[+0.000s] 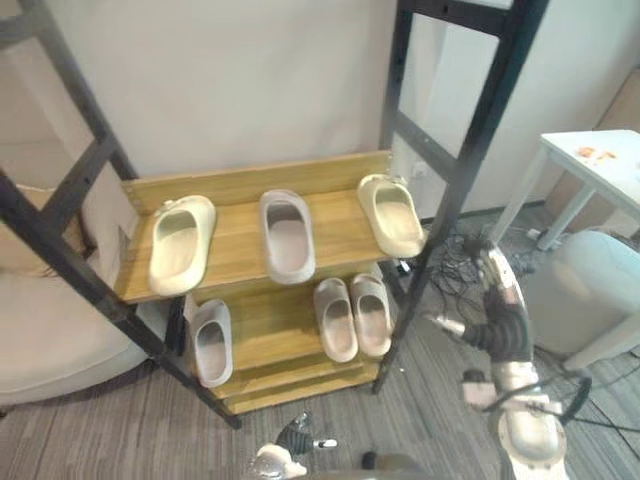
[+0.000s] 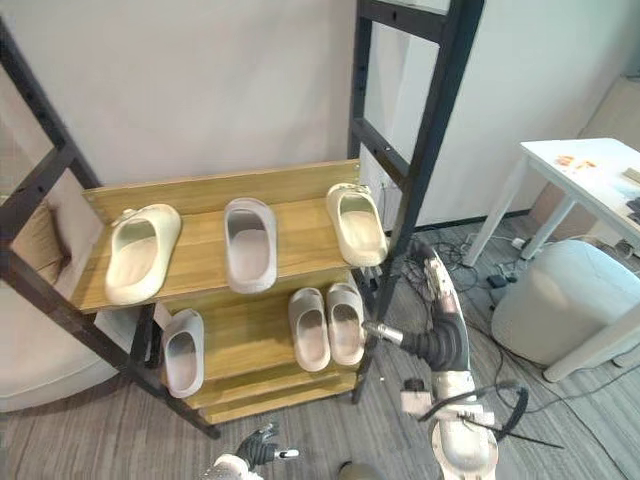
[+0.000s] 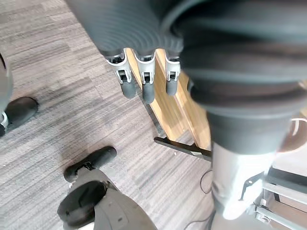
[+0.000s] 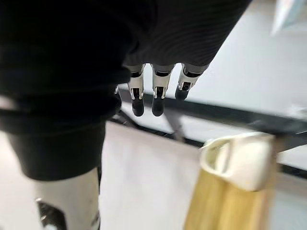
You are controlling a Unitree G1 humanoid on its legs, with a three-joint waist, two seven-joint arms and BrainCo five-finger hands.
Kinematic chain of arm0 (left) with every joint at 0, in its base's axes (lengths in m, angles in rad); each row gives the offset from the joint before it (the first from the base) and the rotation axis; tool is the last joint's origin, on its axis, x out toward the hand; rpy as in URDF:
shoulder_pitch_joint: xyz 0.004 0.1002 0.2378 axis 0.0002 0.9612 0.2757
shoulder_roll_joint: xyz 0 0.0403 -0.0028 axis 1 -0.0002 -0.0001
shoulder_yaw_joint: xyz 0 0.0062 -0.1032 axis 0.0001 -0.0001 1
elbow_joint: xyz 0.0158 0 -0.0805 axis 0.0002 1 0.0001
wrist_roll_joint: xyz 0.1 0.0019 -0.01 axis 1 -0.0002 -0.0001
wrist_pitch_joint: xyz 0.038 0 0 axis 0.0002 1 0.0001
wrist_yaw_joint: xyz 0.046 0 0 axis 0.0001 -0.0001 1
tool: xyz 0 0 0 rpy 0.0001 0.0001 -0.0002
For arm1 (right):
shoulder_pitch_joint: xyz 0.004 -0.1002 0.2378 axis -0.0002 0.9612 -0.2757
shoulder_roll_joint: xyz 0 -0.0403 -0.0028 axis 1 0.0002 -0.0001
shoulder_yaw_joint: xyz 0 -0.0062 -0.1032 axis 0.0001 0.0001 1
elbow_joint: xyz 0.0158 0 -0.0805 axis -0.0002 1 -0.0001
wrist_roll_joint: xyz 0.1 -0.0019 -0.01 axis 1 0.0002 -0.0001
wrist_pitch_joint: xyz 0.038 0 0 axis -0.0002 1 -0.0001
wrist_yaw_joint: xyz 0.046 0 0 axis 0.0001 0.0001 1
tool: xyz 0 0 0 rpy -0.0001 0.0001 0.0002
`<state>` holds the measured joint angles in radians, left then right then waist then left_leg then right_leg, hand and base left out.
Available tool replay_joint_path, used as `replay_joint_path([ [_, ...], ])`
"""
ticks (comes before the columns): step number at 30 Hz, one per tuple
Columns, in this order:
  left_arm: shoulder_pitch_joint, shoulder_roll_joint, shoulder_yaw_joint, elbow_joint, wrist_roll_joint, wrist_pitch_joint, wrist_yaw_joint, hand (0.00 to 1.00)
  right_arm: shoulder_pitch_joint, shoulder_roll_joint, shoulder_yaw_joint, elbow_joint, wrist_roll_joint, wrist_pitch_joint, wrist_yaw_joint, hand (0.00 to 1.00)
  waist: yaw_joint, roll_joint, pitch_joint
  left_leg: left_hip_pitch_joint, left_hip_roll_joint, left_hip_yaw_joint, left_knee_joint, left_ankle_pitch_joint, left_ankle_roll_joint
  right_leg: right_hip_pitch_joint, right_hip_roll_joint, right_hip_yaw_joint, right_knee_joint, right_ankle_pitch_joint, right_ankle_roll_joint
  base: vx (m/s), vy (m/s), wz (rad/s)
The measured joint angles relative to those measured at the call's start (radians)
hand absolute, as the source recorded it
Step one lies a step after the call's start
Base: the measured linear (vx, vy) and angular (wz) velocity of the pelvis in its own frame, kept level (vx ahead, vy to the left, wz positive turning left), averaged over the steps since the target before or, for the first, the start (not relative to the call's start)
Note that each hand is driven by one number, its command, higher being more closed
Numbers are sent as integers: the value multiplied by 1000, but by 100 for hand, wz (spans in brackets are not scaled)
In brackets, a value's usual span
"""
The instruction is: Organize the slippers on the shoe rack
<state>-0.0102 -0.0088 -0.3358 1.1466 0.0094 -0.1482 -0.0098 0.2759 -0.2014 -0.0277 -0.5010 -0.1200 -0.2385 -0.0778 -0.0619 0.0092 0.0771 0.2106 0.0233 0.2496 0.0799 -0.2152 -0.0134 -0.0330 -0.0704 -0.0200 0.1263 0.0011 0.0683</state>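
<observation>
the cream slipper (image 1: 392,213) closest to the right hand (image 2: 441,295) lies at the near end of the shoe rack's (image 1: 250,182) top shelf, up and inward from the fingertips and a little askew. a grey slipper (image 1: 287,235) lies beyond it. the matching cream slipper (image 1: 182,243) sits at the shelf's far end, well apart from its mate. on the lower shelf a pair of grey slippers (image 1: 353,317) sits just inward of the hand, and a lone grey slipper (image 1: 211,342) lies farther off.

these look like moulded foam, so probably light, springy, matte enough to grip and not fragile. a good hold would be a pinch on the band over the foot, thumb inside the opening, or a grip across the side walls.

the right hand is raised beside the rack with fingers straight and apart, thumb out toward the shelves, holding and touching nothing. a black frame upright (image 1: 455,190) stands between it and the near cream slipper, so the reach may need to go round it. the left hand (image 3: 145,79) hangs low over the carpet, fingers relaxed and empty.
</observation>
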Motion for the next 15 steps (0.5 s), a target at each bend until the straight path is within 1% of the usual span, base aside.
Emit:
replay_joint_path([
  [3, -8, 13, -1, 6, 8, 0, -17, 0, -89, -30, -6, 56, 1, 2, -11, 0, 12, -7, -3, 0, -8, -23, -6, 5, 5, 20, -11, -21, -26, 8, 7, 41, 38, 27],
  [4, -8, 15, -2, 6, 8, 0, -17, 0, -96, -32, -6, 58, 1, 2, -12, 0, 13, -7, -3, 0, -9, -25, -6, 6, 6, 23, -12, -23, -29, 9, 8, 37, 25, 16],
  [6, -8, 26, -6, 6, 8, 1, -18, 0, -173, -41, -7, 86, 3, 2, -16, 0, 13, -10, -2, -2, -17, -44, -8, 8, 10, 35, -20, -35, -46, 15, 12, 34, 25, 16],
  [8, -9, 34, -6, 6, 8, 2, -18, 0, -207, -43, -7, 112, 3, 3, -19, 0, 15, -15, 0, -3, -18, -45, -8, 8, 10, 36, -20, -35, -47, 15, 12, 14, 11, 6],
  [10, -8, 47, -6, 7, 8, 4, -19, 0, -263, -63, -7, 165, 4, 7, -23, 0, 18, -27, -5, -18, -19, -59, -8, 10, 14, 35, -24, -50, -62, 20, 11, 16, -3, 15],
  [11, -8, 48, -6, 7, 8, 4, -19, 0, -272, -68, -7, 173, 4, 10, -24, 0, 18, -28, -5, -21, -19, -63, -8, 10, 14, 35, -24, -53, -65, 22, 11, 27, -15, 20],
  [12, -16, 52, -6, 7, 7, 5, -22, 0, -315, -90, -5, 216, 5, 15, -27, 0, 20, -32, -6, -31, -18, -70, -7, 11, 13, 35, -22, -62, -80, 28, 10, 21, -12, 11],
  [14, -16, 54, -6, 7, 7, 6, -24, 0, -353, -101, -2, 256, 6, 19, -33, 0, 23, -33, -7, -36, -16, -71, -7, 12, 12, 35, -21, -64, -92, 34, 10, 27, -28, 5],
  [15, -17, 54, -6, 13, 7, 7, -28, 0, -408, -123, 4, 320, 6, 27, -40, 0, 26, -31, -6, -42, -15, -73, -7, 13, 10, 36, -19, -68, -104, 40, 8, 30, -35, 3],
])
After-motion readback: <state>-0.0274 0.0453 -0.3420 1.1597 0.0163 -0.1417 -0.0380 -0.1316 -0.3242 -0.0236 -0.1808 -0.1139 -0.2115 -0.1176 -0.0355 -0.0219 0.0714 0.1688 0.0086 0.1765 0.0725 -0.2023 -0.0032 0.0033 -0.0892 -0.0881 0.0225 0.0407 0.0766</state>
